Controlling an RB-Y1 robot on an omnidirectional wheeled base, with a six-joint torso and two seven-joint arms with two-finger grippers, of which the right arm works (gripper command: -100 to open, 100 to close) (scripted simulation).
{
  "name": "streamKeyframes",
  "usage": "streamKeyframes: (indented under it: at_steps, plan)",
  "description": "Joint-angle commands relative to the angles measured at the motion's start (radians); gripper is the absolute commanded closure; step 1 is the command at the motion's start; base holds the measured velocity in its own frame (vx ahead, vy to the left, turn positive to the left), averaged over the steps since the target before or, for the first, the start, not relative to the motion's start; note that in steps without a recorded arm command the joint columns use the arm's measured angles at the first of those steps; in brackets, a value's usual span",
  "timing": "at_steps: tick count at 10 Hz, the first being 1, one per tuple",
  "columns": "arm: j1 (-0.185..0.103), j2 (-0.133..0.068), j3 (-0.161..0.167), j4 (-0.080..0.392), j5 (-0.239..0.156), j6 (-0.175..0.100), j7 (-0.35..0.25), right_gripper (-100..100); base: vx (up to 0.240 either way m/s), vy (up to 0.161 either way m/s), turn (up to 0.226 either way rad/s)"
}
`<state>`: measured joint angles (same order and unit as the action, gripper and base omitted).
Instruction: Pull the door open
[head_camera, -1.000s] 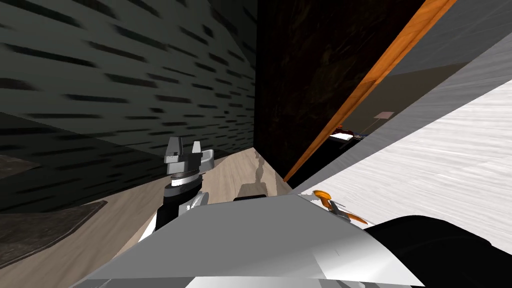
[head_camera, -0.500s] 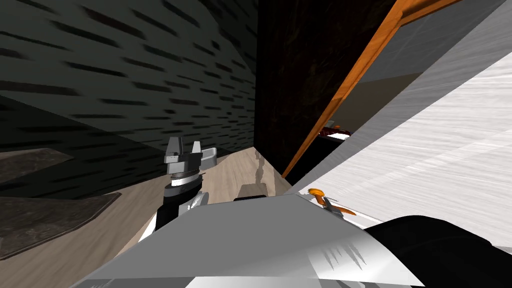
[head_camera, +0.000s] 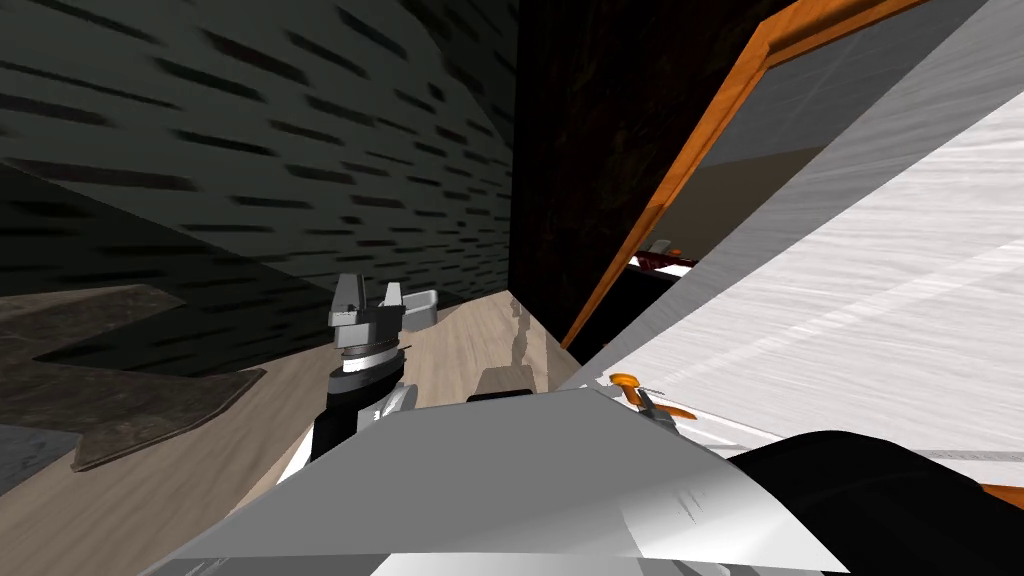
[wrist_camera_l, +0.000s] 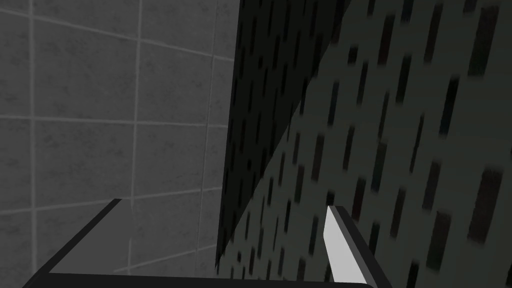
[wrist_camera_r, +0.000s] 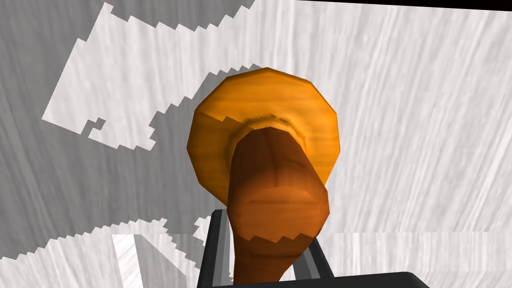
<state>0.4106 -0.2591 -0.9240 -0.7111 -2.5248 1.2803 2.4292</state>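
While my right gripper (wrist_camera_r: 262, 235) is clamped on the stem of the orange door handle (wrist_camera_r: 265, 130), the white door (head_camera: 850, 300) stands ajar at my right. Its grey edge is apart from the orange frame (head_camera: 690, 170), with an open gap between them. My left gripper (head_camera: 370, 285) hangs over the pale wooden floor (head_camera: 470, 345), fingers apart, near the dark patterned wall (head_camera: 250, 150).

The door (head_camera: 850, 300) at right is streaked white and grey; handle (wrist_camera_r: 270, 165) and frame (head_camera: 675, 190) are coloured orange; the upper-left wall (head_camera: 250, 150) is patterned with black dashes.
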Motion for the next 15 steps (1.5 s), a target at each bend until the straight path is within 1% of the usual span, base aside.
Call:
streamKeyframes:
  at_steps: [1, 6, 7, 8, 10, 15]
  plan:
    - [0.004, -0.006, 0.009, -0.003, 0.011, 0.021, -0.002, 100, -0.187, 0.000, 0.004]
    - [0.007, -0.013, 0.041, -0.016, 0.044, 0.062, -0.011, 100, -0.188, -0.007, 0.010]
    - [0.007, -0.010, 0.041, -0.013, 0.042, 0.055, -0.012, 100, -0.073, 0.005, 0.001]
    - [0.009, -0.011, 0.054, -0.017, 0.052, 0.071, -0.014, 100, -0.130, -0.012, 0.020]
    - [0.011, -0.014, 0.064, -0.020, 0.061, 0.084, -0.015, 100, -0.179, -0.049, 0.030]
    - [0.018, -0.022, 0.106, -0.033, 0.093, 0.137, -0.017, 100, -0.189, -0.044, 0.020]
